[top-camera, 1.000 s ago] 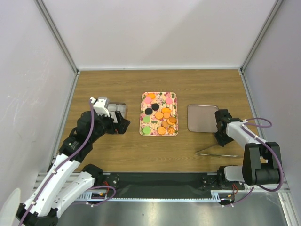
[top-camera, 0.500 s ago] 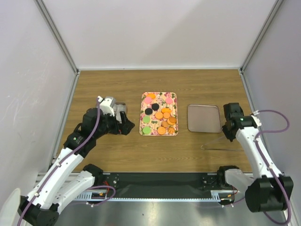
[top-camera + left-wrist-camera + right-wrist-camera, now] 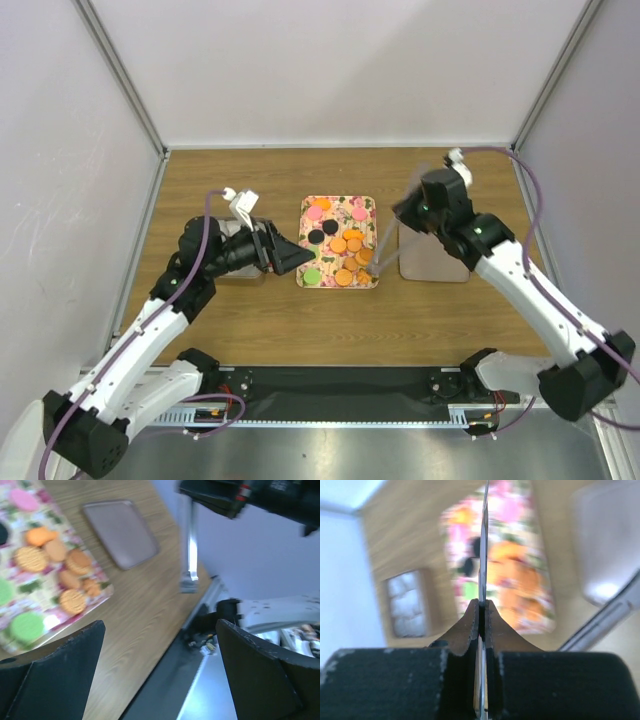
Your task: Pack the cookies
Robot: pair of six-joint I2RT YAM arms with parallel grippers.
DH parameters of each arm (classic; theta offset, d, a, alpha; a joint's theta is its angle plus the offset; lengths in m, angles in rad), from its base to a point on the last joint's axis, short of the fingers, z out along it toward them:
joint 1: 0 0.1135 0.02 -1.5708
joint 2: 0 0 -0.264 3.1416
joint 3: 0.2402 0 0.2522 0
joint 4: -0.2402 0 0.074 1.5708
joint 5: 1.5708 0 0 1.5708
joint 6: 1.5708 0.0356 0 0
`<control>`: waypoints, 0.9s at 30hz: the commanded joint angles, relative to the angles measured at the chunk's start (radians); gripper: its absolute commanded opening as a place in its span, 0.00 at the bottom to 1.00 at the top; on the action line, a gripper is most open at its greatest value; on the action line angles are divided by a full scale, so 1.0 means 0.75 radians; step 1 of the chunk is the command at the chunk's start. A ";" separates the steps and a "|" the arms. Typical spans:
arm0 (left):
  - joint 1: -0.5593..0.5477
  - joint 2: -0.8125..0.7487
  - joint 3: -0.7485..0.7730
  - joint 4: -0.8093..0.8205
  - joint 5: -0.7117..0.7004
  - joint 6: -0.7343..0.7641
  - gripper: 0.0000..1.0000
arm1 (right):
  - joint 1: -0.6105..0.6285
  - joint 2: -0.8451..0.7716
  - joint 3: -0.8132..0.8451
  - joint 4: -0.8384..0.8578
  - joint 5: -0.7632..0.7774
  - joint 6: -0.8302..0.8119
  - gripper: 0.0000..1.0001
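Observation:
The cookies (image 3: 345, 245), orange, pink, green and black discs, lie on the floral tray (image 3: 372, 208); they also show in the left wrist view (image 3: 31, 557). My right gripper (image 3: 408, 212) is shut on metal tongs (image 3: 382, 245), held above the table with their joined end down at the tray's right edge. The right wrist view shows the pads (image 3: 470, 622) clamped on the tongs (image 3: 483, 540). My left gripper (image 3: 295, 258) is open and empty, just left of the tray's near left corner, its jaws wide apart (image 3: 160, 630).
The grey tin (image 3: 232, 270) lies left of the tray, mostly hidden under my left wrist; it shows in the right wrist view (image 3: 407, 605). The flat grey lid (image 3: 440, 265) lies right of the tray, partly under my right arm.
My right gripper lifted the tongs off the table at the front right and swung up and left to the tray's right edge. My left gripper moved right from the tin toward the tray.

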 commanded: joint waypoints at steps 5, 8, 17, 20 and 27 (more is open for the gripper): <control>0.009 0.095 -0.034 0.483 0.197 -0.280 1.00 | 0.081 0.137 0.134 0.668 -0.329 -0.107 0.00; 0.009 0.152 -0.040 0.587 0.220 -0.337 1.00 | 0.083 0.172 0.136 0.804 -0.419 -0.066 0.00; 0.009 0.289 0.045 0.616 0.242 -0.378 1.00 | 0.123 0.197 0.106 1.101 -0.532 0.030 0.00; 0.009 0.320 0.070 0.659 0.263 -0.413 1.00 | 0.148 0.211 0.104 1.146 -0.536 0.037 0.00; 0.009 0.373 0.074 0.877 0.338 -0.591 1.00 | 0.222 0.235 0.057 1.318 -0.597 0.016 0.00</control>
